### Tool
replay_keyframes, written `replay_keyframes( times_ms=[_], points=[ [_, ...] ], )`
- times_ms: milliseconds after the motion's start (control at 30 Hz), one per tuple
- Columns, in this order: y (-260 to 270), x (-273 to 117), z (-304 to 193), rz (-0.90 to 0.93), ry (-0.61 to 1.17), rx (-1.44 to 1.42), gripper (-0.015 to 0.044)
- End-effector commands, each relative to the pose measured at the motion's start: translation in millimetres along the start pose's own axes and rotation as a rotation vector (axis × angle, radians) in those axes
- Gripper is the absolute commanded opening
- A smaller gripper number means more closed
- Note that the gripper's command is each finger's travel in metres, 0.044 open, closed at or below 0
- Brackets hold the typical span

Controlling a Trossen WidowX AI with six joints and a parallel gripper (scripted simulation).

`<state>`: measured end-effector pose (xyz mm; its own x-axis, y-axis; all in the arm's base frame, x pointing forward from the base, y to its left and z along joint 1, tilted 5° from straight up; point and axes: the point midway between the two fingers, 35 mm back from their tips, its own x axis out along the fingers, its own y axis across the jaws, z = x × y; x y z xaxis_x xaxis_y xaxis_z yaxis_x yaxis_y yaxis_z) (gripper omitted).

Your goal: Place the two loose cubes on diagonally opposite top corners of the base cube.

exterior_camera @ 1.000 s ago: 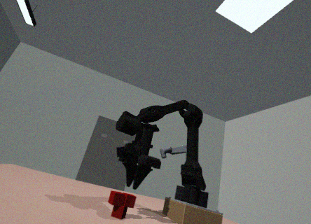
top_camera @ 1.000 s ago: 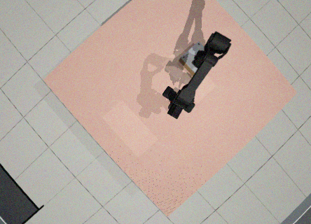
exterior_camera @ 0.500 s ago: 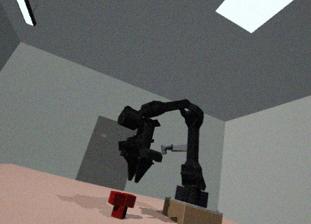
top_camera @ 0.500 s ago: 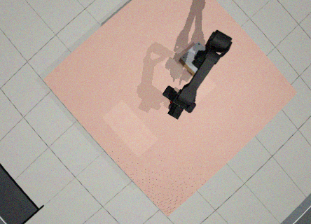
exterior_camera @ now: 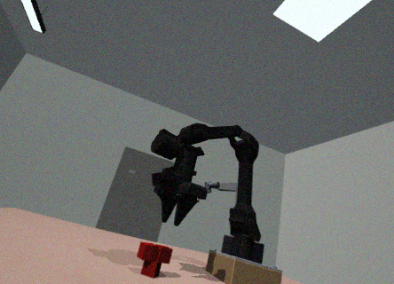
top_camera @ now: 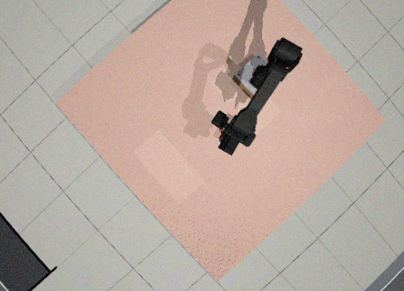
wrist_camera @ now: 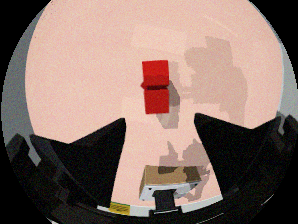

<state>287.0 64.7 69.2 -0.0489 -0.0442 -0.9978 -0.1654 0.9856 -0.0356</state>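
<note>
Two red cubes rest side by side on top of the red base cube (exterior_camera: 151, 271), overhanging it: one cube (exterior_camera: 143, 250) at left and one cube (exterior_camera: 166, 255) at right in the exterior view. In the wrist view the far cube (wrist_camera: 156, 70) and near cube (wrist_camera: 157, 102) look level, with a narrow dark band between them. The base is almost wholly hidden there. My gripper (exterior_camera: 170, 222) (wrist_camera: 160, 120) is open and empty, well above the cubes. In the top view the arm hides all but a sliver of red.
A brown box-like block with a grey top (top_camera: 246, 88) (exterior_camera: 255, 272) (wrist_camera: 170, 175) stands by the arm's base. The pink mat (top_camera: 114, 101) carries the arm's shadows. Paler rectangular patches show on it.
</note>
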Motion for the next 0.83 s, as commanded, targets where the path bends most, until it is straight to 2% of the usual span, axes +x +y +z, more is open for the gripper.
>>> replay_keyframes(
  times_ms=[0, 167, 433, 800],
  points=[
    [0, -5, 0, -0.001, -0.002, 0.0, 0.04],
    [10, -4, 2, 0.001, -0.002, 0.0, 0.04],
    [122, -8, -4, 0.011, -0.001, -0.001, 0.04],
    [125, -8, -4, 0.011, -0.001, -0.001, 0.04]
  ],
)
